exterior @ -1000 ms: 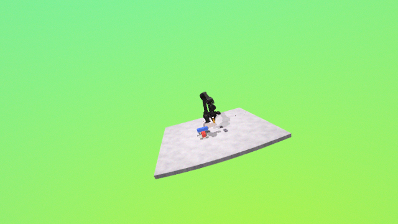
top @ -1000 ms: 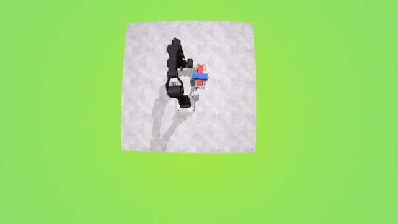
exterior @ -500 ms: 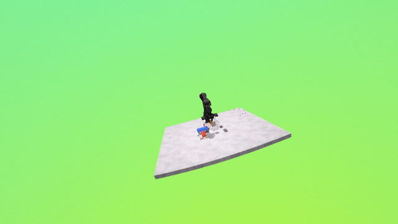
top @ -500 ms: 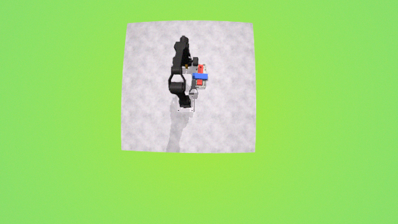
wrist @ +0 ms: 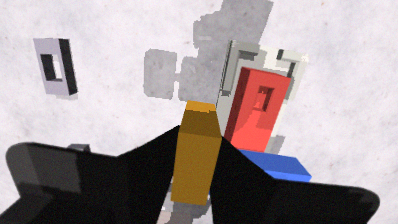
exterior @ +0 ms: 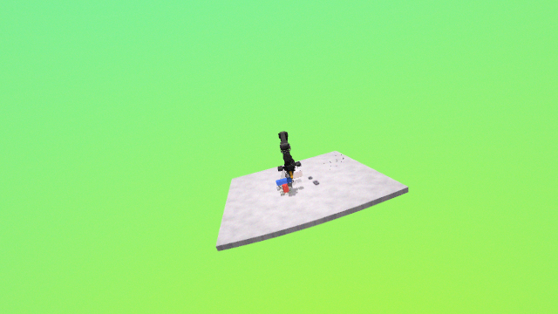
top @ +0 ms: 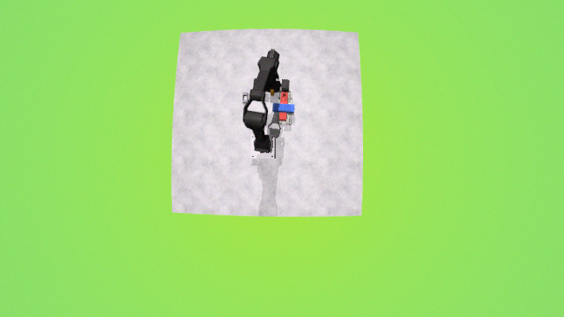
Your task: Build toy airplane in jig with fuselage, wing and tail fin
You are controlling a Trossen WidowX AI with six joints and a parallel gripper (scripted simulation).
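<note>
The red fuselage (top: 283, 116) (exterior: 285, 188) (wrist: 255, 122) lies in the pale jig cradle (wrist: 229, 75). The blue wing (top: 283, 107) (exterior: 282, 182) (wrist: 282, 166) lies crosswise on top of the fuselage; its tab is hidden. The rectangular socket near the fuselage's tail shows open and empty in the wrist view. My gripper (top: 271, 92) (wrist: 196, 134) is shut on the orange tail fin (exterior: 291, 174) (wrist: 196, 167). The fin is held above the table, beside the cradle on its left in the wrist view. The fin's tab cannot be made out.
A grey slotted block (top: 245, 93) (wrist: 55, 88) stands on the table, left of the cradle in the wrist view. A smaller grey block (wrist: 80, 147) is mostly hidden behind the left finger. Arm shadows fall beside the cradle.
</note>
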